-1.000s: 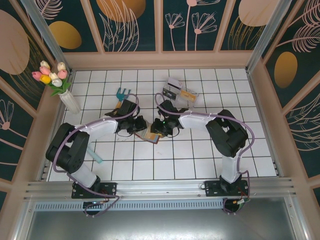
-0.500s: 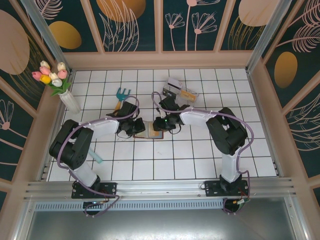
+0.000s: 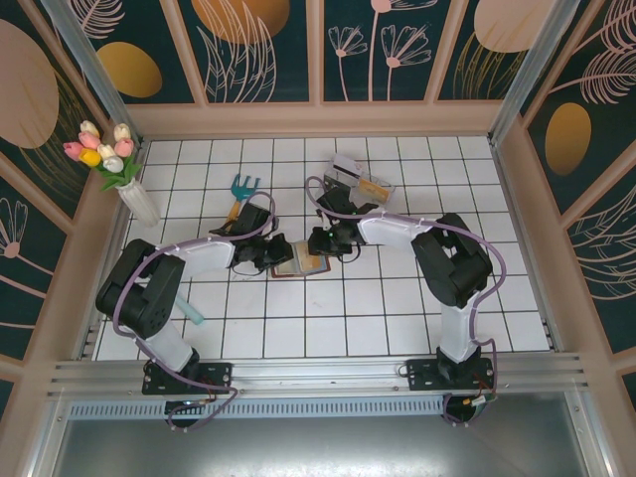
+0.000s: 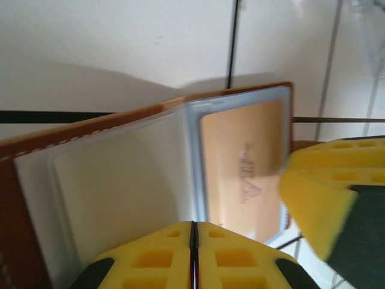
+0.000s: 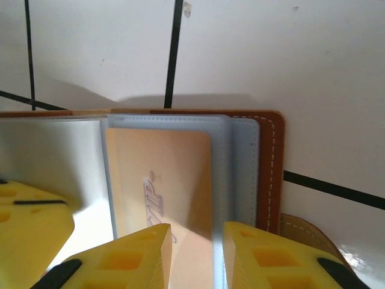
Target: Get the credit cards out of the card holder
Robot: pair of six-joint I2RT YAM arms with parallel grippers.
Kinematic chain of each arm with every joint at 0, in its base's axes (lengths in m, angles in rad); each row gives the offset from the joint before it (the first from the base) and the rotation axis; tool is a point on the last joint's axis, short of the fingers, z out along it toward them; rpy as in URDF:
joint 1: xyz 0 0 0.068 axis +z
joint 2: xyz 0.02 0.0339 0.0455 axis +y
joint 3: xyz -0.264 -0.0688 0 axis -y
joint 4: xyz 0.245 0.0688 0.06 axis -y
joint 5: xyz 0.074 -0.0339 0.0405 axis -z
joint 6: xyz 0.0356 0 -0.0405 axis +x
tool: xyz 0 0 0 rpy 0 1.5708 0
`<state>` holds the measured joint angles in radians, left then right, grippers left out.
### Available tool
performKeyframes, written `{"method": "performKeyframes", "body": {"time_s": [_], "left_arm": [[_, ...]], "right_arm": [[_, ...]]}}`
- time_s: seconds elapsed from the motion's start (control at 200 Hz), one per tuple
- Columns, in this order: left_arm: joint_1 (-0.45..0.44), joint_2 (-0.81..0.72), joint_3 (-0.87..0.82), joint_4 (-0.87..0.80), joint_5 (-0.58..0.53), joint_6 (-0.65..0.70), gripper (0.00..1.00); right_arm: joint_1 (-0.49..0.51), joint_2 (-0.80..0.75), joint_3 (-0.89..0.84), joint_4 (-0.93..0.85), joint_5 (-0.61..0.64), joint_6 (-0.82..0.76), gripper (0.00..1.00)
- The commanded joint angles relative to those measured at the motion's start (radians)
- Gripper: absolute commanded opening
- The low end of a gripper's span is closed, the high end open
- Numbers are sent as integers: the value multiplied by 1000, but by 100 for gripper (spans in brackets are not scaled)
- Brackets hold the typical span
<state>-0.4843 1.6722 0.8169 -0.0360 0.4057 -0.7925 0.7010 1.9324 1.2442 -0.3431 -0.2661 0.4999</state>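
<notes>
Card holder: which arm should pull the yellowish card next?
Right. The right gripper stands open astride the edge of the yellowish card in its sleeve. The left gripper is shut on the empty page of the card holder, seemingly holding it spread; best left there.

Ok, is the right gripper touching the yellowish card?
Cannot tell. In the right wrist view the right gripper straddles the pocket holding the yellowish card, but contact isn't plain.

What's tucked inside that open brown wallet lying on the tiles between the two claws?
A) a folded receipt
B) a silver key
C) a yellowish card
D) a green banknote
C: the close-up wrist views show a yellowish card with faint print, lying inside the opened card holder.
</notes>
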Motion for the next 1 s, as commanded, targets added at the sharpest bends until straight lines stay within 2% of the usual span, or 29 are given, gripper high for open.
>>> {"method": "performKeyframes", "body": {"time_s": [0.0, 0.26, 0.596, 0.996], "left_arm": [[6, -24, 2, 72, 53, -45, 11], [5, -10, 5, 149, 105, -108, 16], [5, 85, 24, 71, 48, -99, 20], [5, 118, 6, 95, 52, -78, 18]], "right_arm": [[-6, 23, 7, -35, 22, 33, 29], [-1, 40, 10, -65, 54, 25, 28], [0, 44, -8, -63, 61, 37, 28], [0, 54, -17, -67, 65, 35, 26]]}}
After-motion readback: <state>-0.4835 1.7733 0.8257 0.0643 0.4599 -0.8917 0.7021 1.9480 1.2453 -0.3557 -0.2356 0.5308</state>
